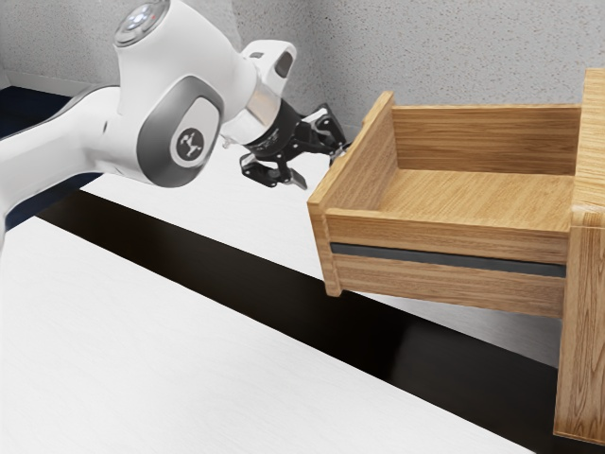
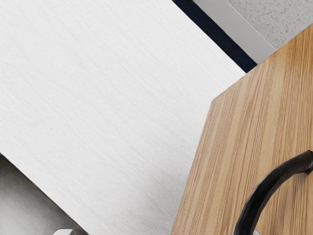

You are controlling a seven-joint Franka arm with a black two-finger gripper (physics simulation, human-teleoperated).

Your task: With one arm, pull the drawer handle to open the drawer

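Wooden drawer stands far out of its cabinet at the exterior view's right, interior bare and open to above. The white arm reaches in from the exterior view's left. The black hand sits at the outer face of the drawer front, near its upper edge, on the side away from the cabinet. Cannot tell whether the hand is wide, narrow or clamped. In the wrist view, the black curved handle arcs off the wood-grain front, close to the hand. White bench lies below, crossed by a dark stripe running under the drawer.
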